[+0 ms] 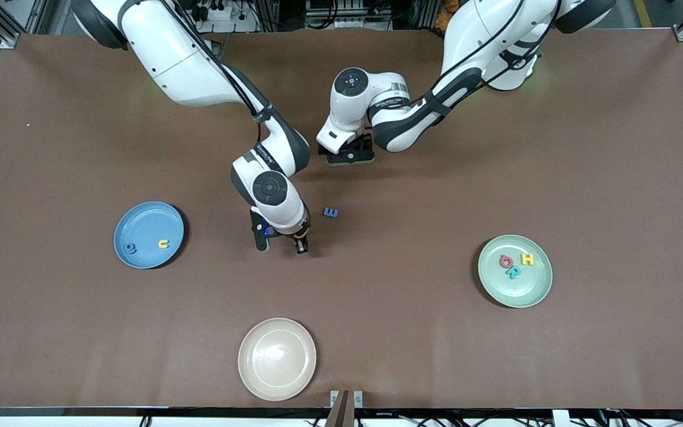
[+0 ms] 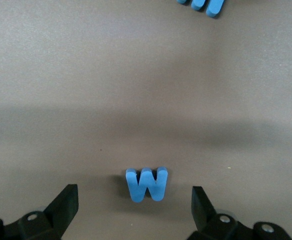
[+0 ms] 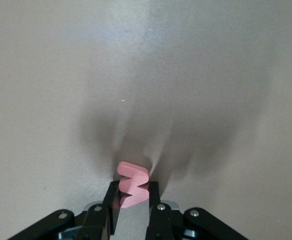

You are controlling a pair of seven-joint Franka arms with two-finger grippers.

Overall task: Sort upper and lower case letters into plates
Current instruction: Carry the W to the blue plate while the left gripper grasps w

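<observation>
Two fingers of your right gripper are clenching the pink letter between them, so keep squeezing evenly; your left gripper, fingers released, is straddling the blue W.

Even, bright overhead light (soft blurred shadows), sharp focus, no glare.

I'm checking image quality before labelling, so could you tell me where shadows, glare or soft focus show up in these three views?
Front view: even light, a soft glare patch on the cream plate. Left wrist view: a broad shadow band crosses the table above the sharp blue W; the open left gripper sits over it. Right wrist view: the right gripper, shut on a pink letter, casts several overlapping fan-shaped shadows; a pale sheen lies higher up.
</observation>
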